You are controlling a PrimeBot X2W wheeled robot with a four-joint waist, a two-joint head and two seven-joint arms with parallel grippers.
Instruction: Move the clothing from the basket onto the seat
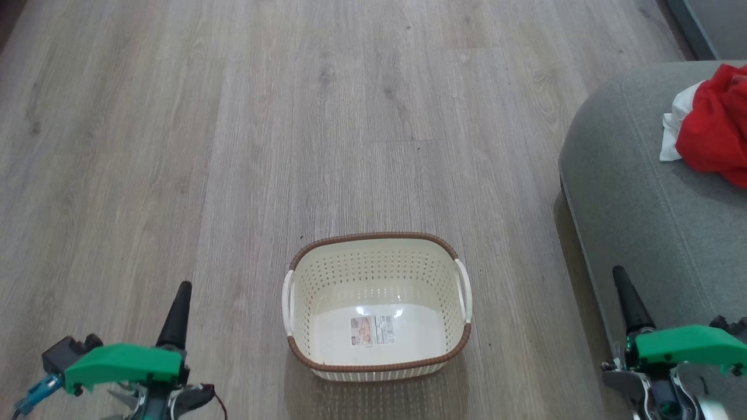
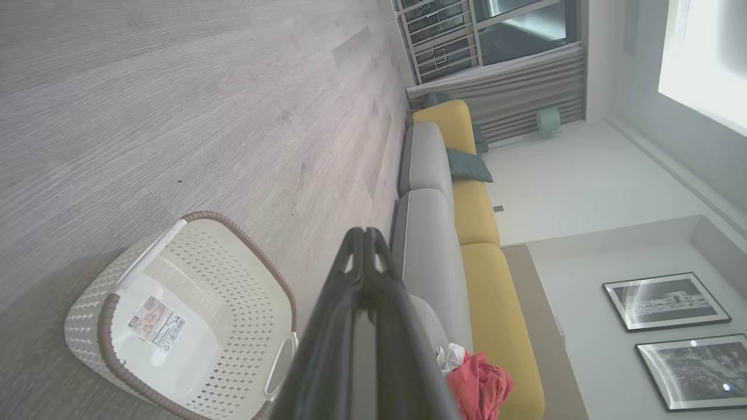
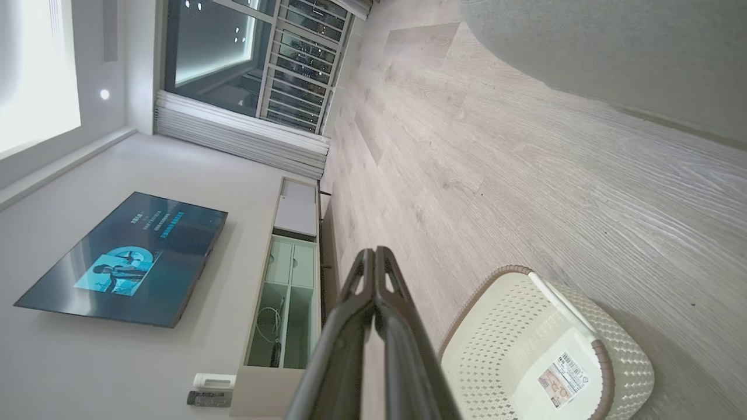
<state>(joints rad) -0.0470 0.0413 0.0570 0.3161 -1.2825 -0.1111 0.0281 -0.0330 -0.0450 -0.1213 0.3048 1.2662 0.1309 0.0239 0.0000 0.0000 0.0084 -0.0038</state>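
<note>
The cream perforated basket (image 1: 376, 303) with a brown rim stands on the wood floor, with nothing but a label sticker on its bottom; it also shows as the basket (image 2: 181, 321) and the basket (image 3: 543, 350). The red clothing (image 1: 715, 125), with some white fabric, lies bunched on the grey seat (image 1: 648, 192) at the right; the clothing (image 2: 481, 388) also shows on the seat (image 2: 429, 256). My left gripper (image 1: 181, 291) is shut at the lower left, well left of the basket. My right gripper (image 1: 620, 277) is shut at the lower right, in front of the seat's edge. Neither holds anything.
Wide wood floor (image 1: 292, 116) stretches ahead of the basket. The seat belongs to a long grey and yellow sofa (image 2: 475, 216) running along a wall. A TV (image 3: 125, 259) and a low cabinet (image 3: 286, 291) stand on the opposite wall.
</note>
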